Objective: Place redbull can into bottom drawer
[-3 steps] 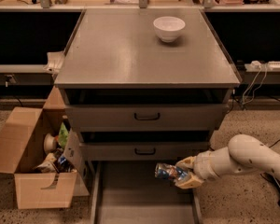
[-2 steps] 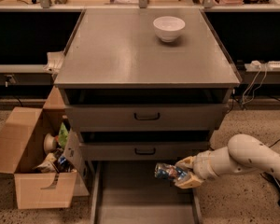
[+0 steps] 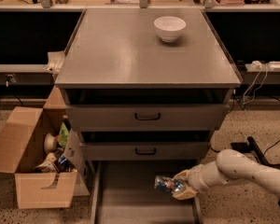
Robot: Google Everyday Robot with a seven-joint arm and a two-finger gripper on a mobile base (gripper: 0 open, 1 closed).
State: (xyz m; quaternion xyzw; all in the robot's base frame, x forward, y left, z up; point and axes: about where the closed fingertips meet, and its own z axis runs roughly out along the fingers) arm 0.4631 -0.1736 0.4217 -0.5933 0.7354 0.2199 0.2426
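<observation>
The redbull can is a small blue-and-silver shiny can, held sideways over the right part of the bottom drawer, which is pulled out and shows a flat grey floor. My gripper reaches in from the right on a white arm and is shut on the can's right end, just above the drawer's right rail.
A white bowl stands on the cabinet top. Two closed grey drawers with black handles sit above the open one. An open cardboard box full of items stands on the floor at the left. Cables lie at the right.
</observation>
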